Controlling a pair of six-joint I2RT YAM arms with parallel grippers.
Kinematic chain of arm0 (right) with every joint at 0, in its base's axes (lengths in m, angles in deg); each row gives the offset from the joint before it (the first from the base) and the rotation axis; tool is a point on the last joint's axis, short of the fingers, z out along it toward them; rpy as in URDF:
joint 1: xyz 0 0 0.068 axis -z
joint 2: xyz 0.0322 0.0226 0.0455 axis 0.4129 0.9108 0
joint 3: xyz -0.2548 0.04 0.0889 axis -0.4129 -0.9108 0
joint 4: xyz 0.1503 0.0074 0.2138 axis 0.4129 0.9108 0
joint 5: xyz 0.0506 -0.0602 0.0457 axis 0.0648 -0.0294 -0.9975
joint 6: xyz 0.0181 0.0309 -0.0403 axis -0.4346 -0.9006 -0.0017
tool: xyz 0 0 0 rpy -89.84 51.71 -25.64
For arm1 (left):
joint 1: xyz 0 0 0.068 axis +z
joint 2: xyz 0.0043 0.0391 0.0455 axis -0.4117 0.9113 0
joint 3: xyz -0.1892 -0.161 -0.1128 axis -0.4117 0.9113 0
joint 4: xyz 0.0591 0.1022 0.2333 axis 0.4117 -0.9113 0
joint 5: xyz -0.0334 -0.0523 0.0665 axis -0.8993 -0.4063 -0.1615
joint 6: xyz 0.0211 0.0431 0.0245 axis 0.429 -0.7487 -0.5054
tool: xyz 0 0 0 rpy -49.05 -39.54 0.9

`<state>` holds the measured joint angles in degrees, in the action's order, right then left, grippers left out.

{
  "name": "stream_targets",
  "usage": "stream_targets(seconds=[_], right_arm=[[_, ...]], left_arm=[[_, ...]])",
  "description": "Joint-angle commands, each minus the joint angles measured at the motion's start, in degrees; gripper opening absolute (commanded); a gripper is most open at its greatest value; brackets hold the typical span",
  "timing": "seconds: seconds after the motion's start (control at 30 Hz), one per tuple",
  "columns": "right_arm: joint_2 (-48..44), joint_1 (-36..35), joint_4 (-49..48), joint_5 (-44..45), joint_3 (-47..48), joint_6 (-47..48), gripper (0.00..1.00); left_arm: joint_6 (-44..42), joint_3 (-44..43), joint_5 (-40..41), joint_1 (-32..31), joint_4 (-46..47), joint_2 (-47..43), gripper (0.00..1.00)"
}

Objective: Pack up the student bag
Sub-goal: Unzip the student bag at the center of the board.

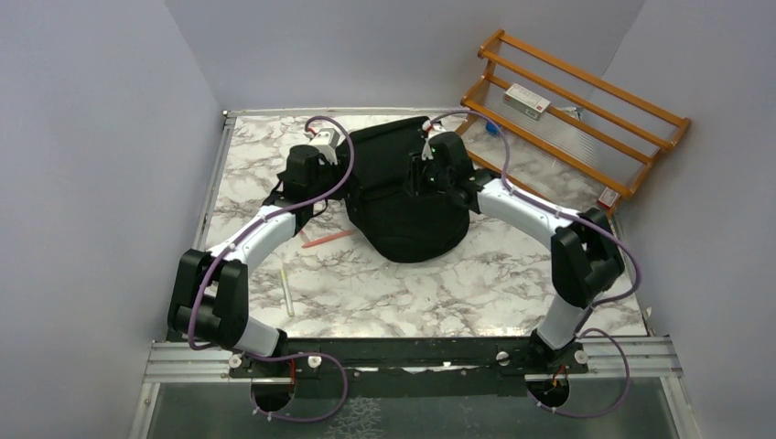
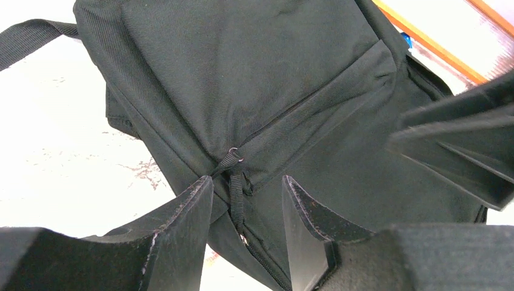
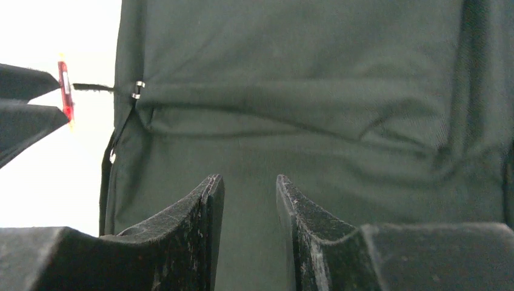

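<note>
Left wrist only: black strap zip pull point(image 2: 236, 194) sits between your part-open left jaws, ungripped. Right jaws apart, empty, over large black fabric backpack point(image 3: 339, 91).

White marble-look table point(image 1: 412, 293), grey-veined, with a metal rail along the near edge. Black bag point(image 1: 407, 229) flat on the far middle, rounded end toward the near side. Just left of it, near its lower edge, a red pen point(image 1: 326, 240), lying aslant. Nearer still and further left, a white stick point(image 1: 287, 294), almost in line with the table's depth, apart from the pen. At the far right corner, an orange wooden rack point(image 1: 575, 117), tilted; footing on the top not clear.
</note>
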<state>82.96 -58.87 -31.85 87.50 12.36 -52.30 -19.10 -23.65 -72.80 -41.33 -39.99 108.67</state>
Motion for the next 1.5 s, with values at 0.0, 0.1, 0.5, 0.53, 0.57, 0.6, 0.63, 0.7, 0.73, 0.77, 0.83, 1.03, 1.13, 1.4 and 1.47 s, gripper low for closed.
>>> stream_targets(seconds=[0.0, 0.1, 0.5, 0.53, 0.57, 0.6, 0.63, 0.7, 0.73, 0.77, 0.83, 1.03, 1.13, 1.4, 1.47], right_arm=[[-7.88, 0.2, 1.09, 0.13, -5.65, -2.25, 0.42], [-9.16, 0.2, 0.18, 0.81, -9.02, -4.31, 0.43], [0.51, 0.87, -10.27, 5.33, 1.04, -5.34, 0.34], [1.75, 1.02, -10.54, 5.05, 2.22, -5.37, 0.33], [3.01, 1.07, -10.43, 4.7, 3.46, -5.4, 0.33], [4.37, 1.22, -10.09, 4.18, 4.77, -5.23, 0.33], [5.65, 1.32, -9.53, 3.78, 6.06, -4.88, 0.32], [8.41, 1.57, -8.38, 2.65, 9.03, -4.21, 0.32], [9.49, 1.67, -6.7, 1.92, 9.93, -3.71, 0.31], [10.57, 1.76, -5.74, 1.61, 10.7, -3.37, 0.3], [11.98, 1.77, -4.08, -1.05, 11.5, -2.68, 0.28], [11.98, 1.78, -1.2, -5.58, 7.77, -2.02, 0.24], [10.09, 1.78, -1.81, -6.04, 3.1, -2.62, 0.23], [9.93, 1.78, -3.53, -5.52, -4.86, -4.12, 0.24], [10.48, 1.78, -4.63, -5.42, -5.56, -4.3, 0.24]], left_arm=[[-2.07, -2.03, 0.08, -0.21, 0.86, 0.76, 0.47], [-2.31, -4.62, 0.07, -0.21, 1.35, 3.09, 0.48], [-4.64, -14.05, -2.76, -0.21, 2.4, 12.23, 0.48], [-4.72, -14.89, -3.8, -0.21, 1.81, 12.97, 0.48], [-4.81, -15.55, -4.87, -0.21, 1.46, 13.64, 0.48], [-4.82, -16.12, -5.75, -0.21, 1.11, 14.33, 0.48], [-4.93, -16.72, -6.54, -0.29, 0.76, 14.99, 0.48], [-5.07, -18.11, -7.24, -0.38, -0.52, 16.4, 0.48], [-5.2, -18.84, -7.44, -0.46, -1.24, 17.03, 0.47], [-5.51, -19.4, -7.6, -0.54, -1.83, 17.54, 0.47], [-6.25, -20.1, -7.54, -0.85, -2.43, 18.31, 0.47], [-8.26, -20.68, -6.02, -1.47, -2.97, 19.4, 0.47], [-9.21, -21.29, -5.11, -1.85, -3.32, 20.16, 0.47], [-12.2, -23.68, -3.67, -3.84, -5.3, 22.37, 0.47], [-13.42, -23.86, -3.5, -4.74, -5.32, 22.72, 0.47]])
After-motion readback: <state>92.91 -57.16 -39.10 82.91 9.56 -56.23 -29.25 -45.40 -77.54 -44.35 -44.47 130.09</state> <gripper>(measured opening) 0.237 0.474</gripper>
